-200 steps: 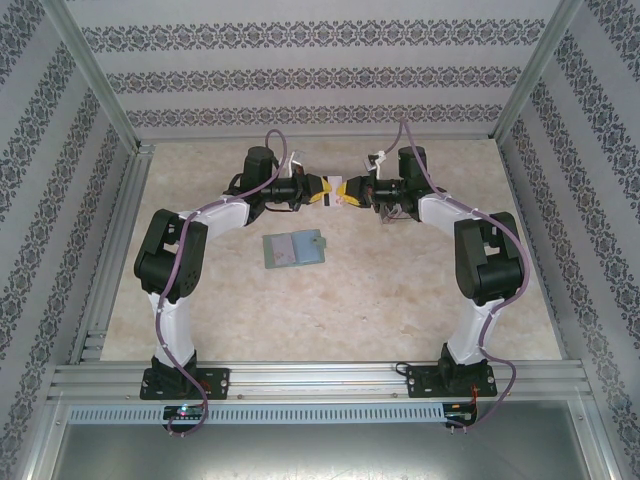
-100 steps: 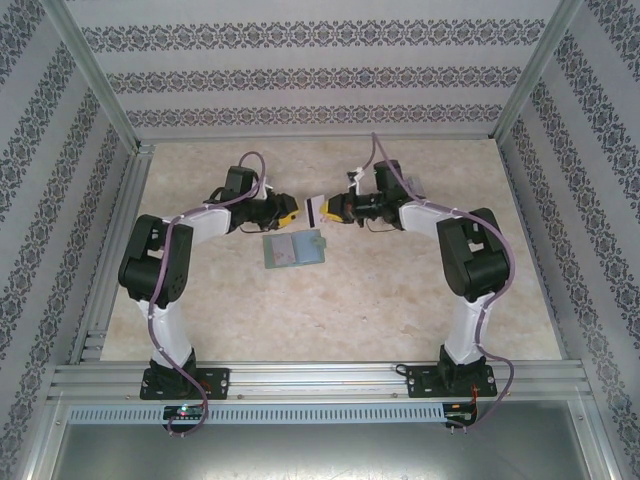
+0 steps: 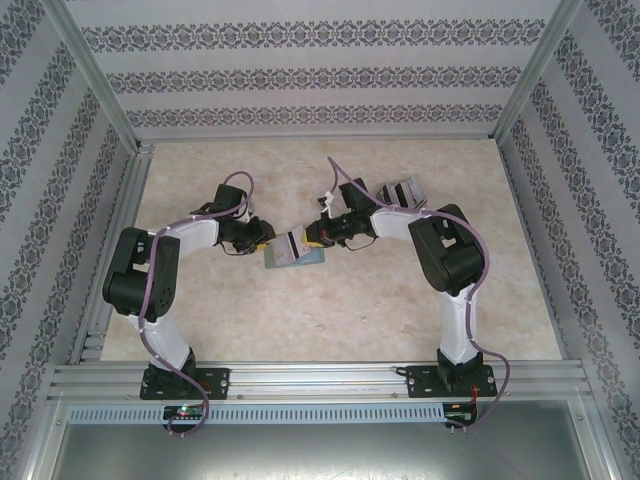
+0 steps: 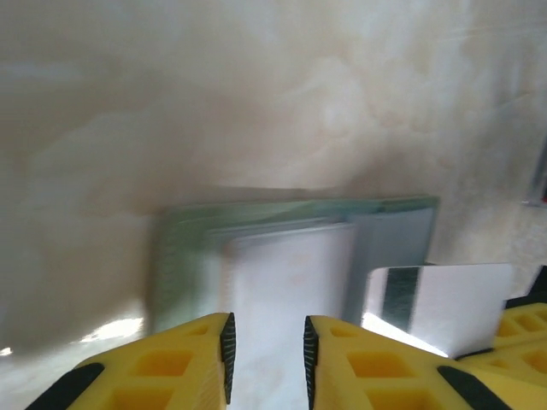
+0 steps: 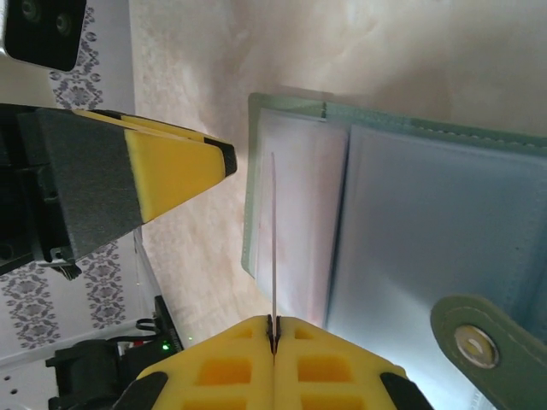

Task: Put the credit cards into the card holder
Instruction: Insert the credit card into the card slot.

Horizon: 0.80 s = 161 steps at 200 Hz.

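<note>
Card holder point(image 3: 293, 254) lies opened flat on the pale marbled counter point(image 3: 350, 310), about midway between the two arms and a little beyond their elbows, its sage-green cover facing down and its greyish pocket pages facing up. In the right wrist view the card holder point(image 5: 410, 239) shows its stitched green border, two clear pocket pages side by side, and at the near right corner a rounded green snap tab point(image 5: 470, 342) with a small metal stud. The right gripper point(image 5: 273, 323) has its yellow jaws pressed together on a credit card point(image 5: 273, 248), which appears there edge-on as a thin line standing over the left-hand pocket page; whether its far edge touches the page cannot be told. From the left wrist the same credit card point(image 4: 436, 303) shows its face, pale and glossy with a dark stripe, pinched at its right side by the right gripper point(image 4: 513, 337) and hanging over the right part of the card holder point(image 4: 291, 265). The left gripper point(image 4: 265, 342) has its jaws only narrowly apart with nothing between them, poised just over the left edge of the holder. From above, the left gripper point(image 3: 263, 238) and right gripper point(image 3: 314, 237) face each other across the holder's far edge, the credit card point(image 3: 296, 243) between them. Farther back, near the right arm's forearm, stands a grey slotted rack point(image 3: 400, 190).
</note>
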Tool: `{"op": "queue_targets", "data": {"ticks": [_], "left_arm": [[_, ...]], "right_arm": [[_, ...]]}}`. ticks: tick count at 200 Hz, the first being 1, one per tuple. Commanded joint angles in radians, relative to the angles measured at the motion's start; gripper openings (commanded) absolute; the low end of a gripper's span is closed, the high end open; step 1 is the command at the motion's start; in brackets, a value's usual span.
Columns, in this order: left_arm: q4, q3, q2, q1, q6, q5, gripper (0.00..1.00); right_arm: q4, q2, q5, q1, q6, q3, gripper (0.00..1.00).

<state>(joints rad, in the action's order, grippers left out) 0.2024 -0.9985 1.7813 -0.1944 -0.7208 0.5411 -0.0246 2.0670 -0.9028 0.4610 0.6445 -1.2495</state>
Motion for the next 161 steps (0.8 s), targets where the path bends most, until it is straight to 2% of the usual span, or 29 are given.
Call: {"op": "queue_targets", "data": {"ticks": [1,92,161], "left_arm": [[0.050,0.024,-0.033,0.012,0.039,-0.047,0.30],[0.010,0.049,0.010,0.012,0.027,0.000,0.29],[0.015,0.052,0.015,0.012,0.037,-0.006,0.28]], "right_arm": [[-0.050,0.009,0.032,0.002,-0.064,-0.024,0.05],[-0.075,0.037,0.025,0.004,-0.080,-0.039,0.06],[-0.077,0.019,-0.001,0.010,-0.085,-0.044,0.06]]}}
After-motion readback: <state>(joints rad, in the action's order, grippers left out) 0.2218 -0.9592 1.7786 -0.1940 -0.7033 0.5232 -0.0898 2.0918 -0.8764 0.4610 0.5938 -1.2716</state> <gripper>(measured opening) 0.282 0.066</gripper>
